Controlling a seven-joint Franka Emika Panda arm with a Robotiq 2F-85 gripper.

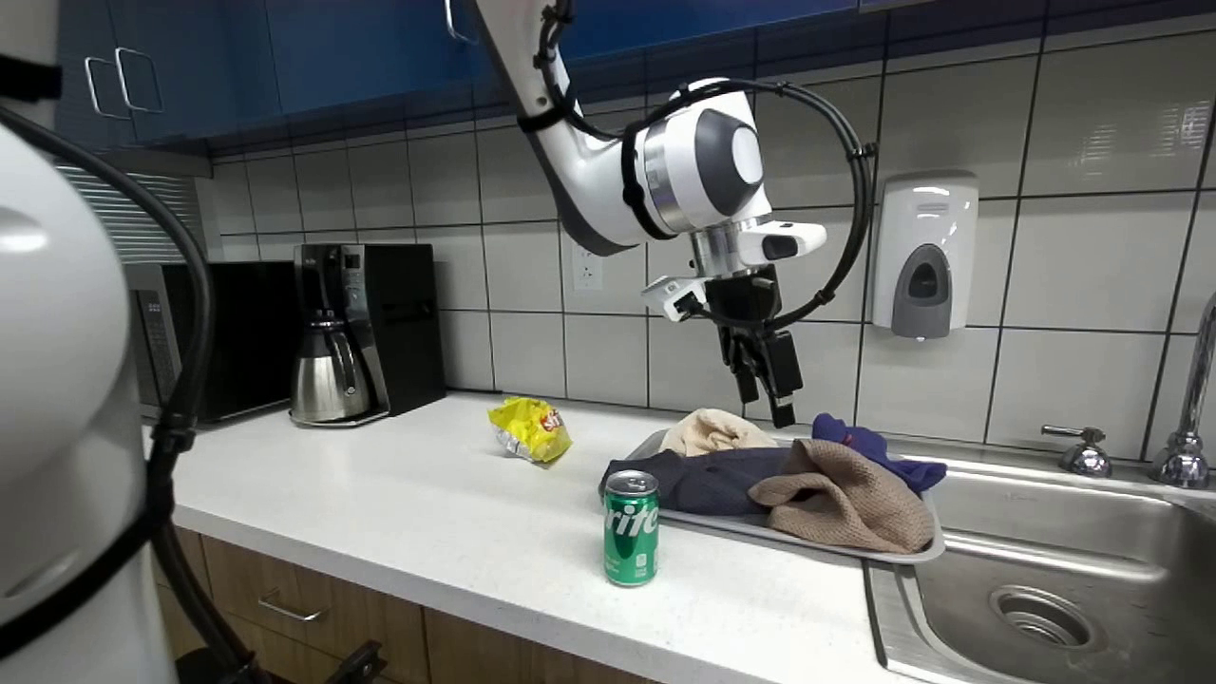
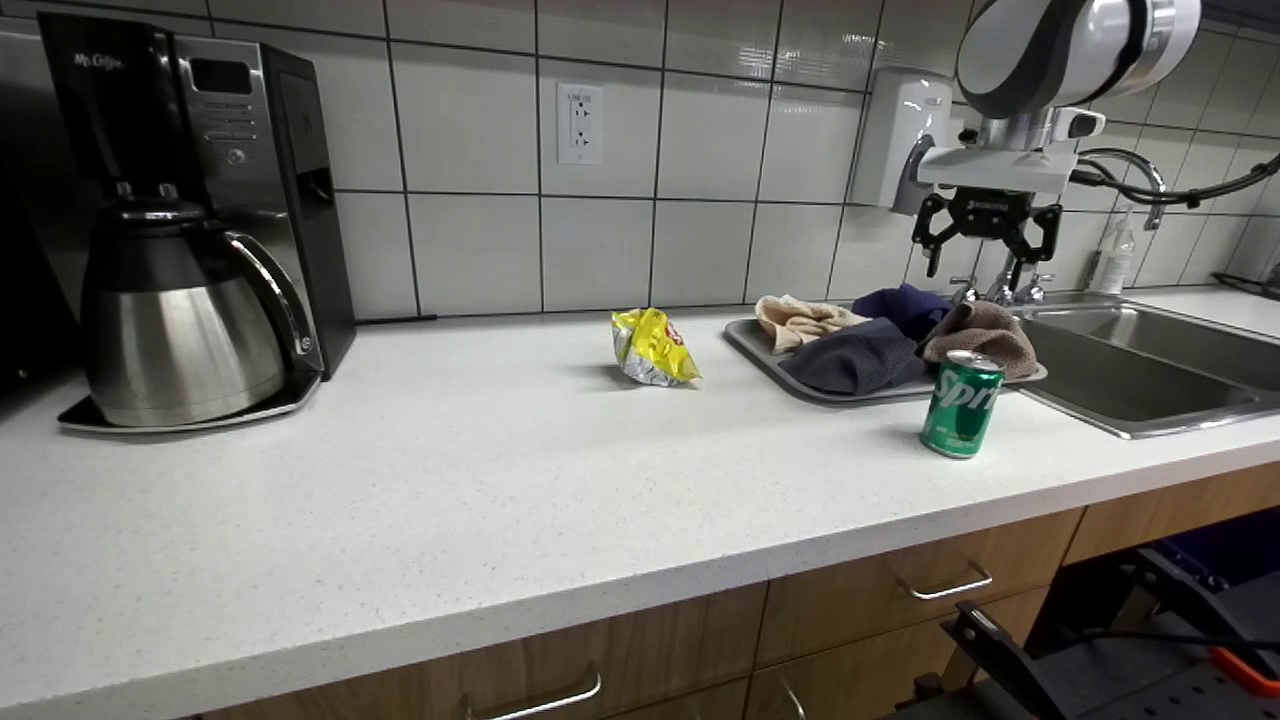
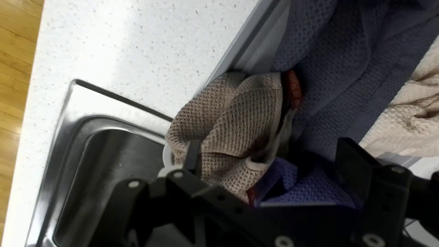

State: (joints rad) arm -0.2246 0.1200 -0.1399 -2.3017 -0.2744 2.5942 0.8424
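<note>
White, rounded robot-arm housing (image 1: 57, 408), crossed by a thick black cable (image 1: 199, 304), fills the left edge of an exterior view. Beyond it, along the white speckled countertop (image 1: 408, 494), sit a boxy black microwave (image 1: 252, 342), a black-and-silver coffee maker (image 1: 408, 323) with a steel carafe (image 1: 321, 380), a crumpled yellow-and-silver foil bag (image 1: 532, 427) and an upright green metal Sprite can (image 1: 631, 537), just in front of a shallow grey tray (image 3: 259, 49). In the tray lie a cream cloth (image 1: 717, 430), a dark slate-blue cloth (image 1: 703, 480) and, at its right-hand end, a tan waffle-weave cloth (image 1: 845, 499) with a violet-blue cloth (image 1: 860, 439) behind it. Above these hangs the black two-finger gripper (image 2: 973, 274), fingers spread wide, holding and touching nothing. Farther right are a white-and-grey plastic soap dispenser (image 1: 921, 214) on the tiled wall (image 1: 1092, 256) and a stainless-steel sink (image 1: 1045, 508). Closing among the cloths could catch two together, since they overlap. The tray's end appears to rest over the sink's rim, so a downward press or hard tug might tilt or shift it; a low sideways sweep could topple the can, and the looped black cable (image 1: 862, 180) might snag on the dispenser.
</note>
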